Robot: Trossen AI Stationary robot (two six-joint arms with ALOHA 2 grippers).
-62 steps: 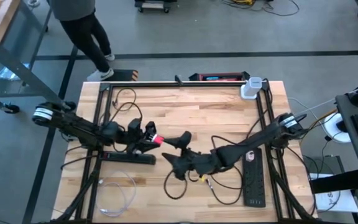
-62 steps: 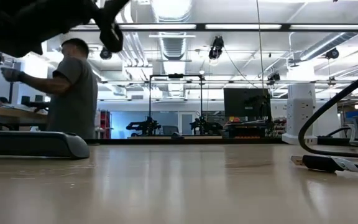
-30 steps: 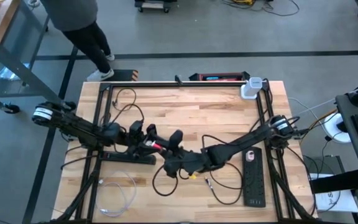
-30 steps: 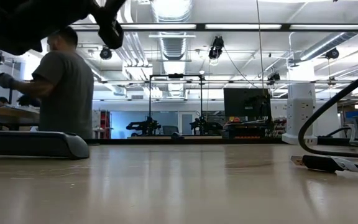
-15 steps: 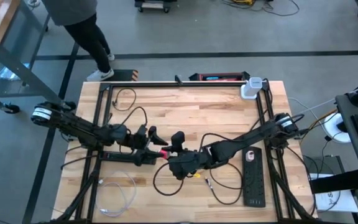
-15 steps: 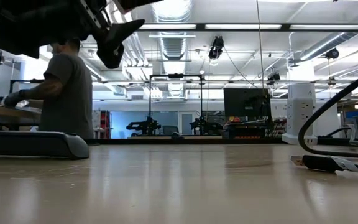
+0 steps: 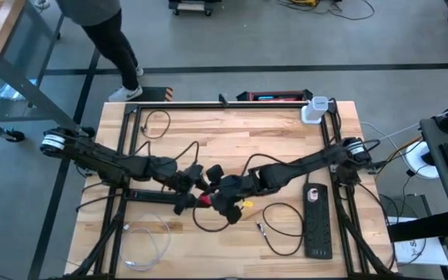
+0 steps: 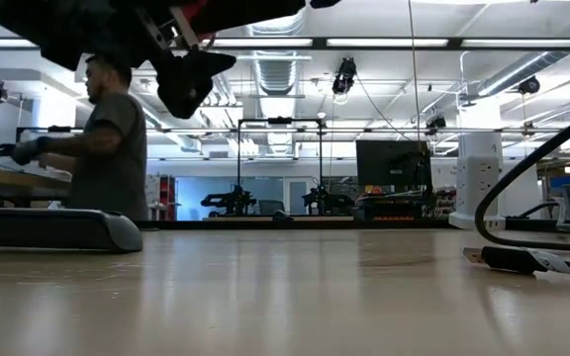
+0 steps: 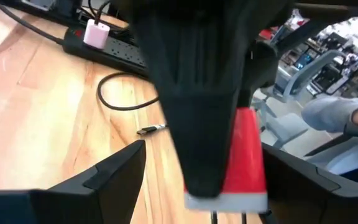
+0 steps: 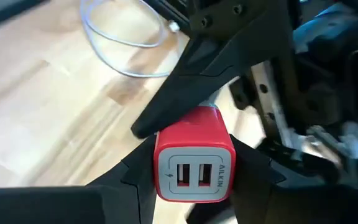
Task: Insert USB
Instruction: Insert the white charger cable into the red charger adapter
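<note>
Cables (image 7: pixel 282 225) and power strip (image 7: pixel 317 220) around claws

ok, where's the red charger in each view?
High view: red charger is a small red spot between the two tools at table centre-left.
Low view: only a red sliver shows at the top edge, among the dark arms.
Left wrist view: lower centre, partly behind a dark finger.
Right wrist view: lower centre, two ports facing the camera.
Shared landmark: wooden table.

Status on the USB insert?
Right gripper clamped on red charger; left gripper right against it, mid-table. USB plug loose on table, not inserted.
</note>
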